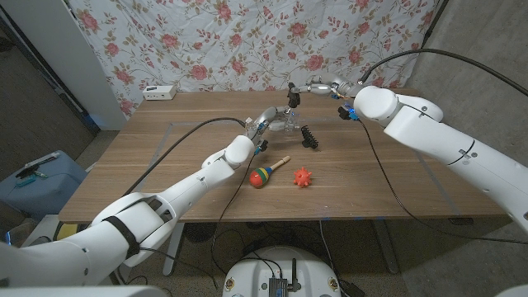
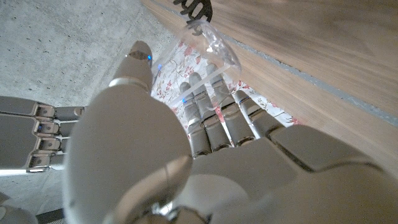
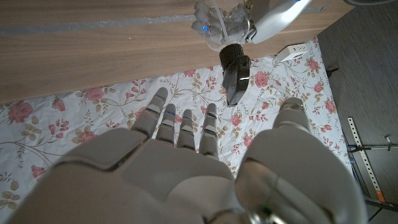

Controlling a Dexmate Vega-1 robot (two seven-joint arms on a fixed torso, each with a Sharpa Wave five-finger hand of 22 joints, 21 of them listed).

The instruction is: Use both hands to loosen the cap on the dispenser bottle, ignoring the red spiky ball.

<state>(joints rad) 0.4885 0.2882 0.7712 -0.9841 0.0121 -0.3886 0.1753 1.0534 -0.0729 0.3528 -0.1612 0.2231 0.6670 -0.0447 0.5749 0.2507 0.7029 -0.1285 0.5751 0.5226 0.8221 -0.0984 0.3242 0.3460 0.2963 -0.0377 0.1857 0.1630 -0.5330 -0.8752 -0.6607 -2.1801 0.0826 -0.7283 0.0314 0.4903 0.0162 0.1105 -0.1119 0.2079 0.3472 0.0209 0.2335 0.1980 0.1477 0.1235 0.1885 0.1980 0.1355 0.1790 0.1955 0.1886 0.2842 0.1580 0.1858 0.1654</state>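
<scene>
We see the bottle (image 1: 287, 120) held upright in the air well in from the surface's far edge, near the middle of its width, with our left hand (image 1: 266, 122) wrapped around its clear body. We judge this grip is there to keep the body from turning while the cap (image 1: 292, 96) is worked. Our right hand (image 1: 323, 87) hangs just beside the black cap, a little above it and toward the far edge, fingers spread and holding nothing, so the twist looks not yet begun. The red spiky ball (image 1: 303, 176) lies near the front edge, well apart from both hands, with a striped maraca (image 1: 266, 174) beside it and a black comb (image 1: 310, 137) between them and the bottle; all three are out of the way. The left wrist view shows our fingers (image 2: 211, 118) pressed on the clear plastic (image 2: 208, 53), which the head view leaves small. The right wrist view shows the open hand (image 3: 186, 168) with the black pump top (image 3: 235, 73) beyond its fingertips and clear air between, confirming no contact.
</scene>
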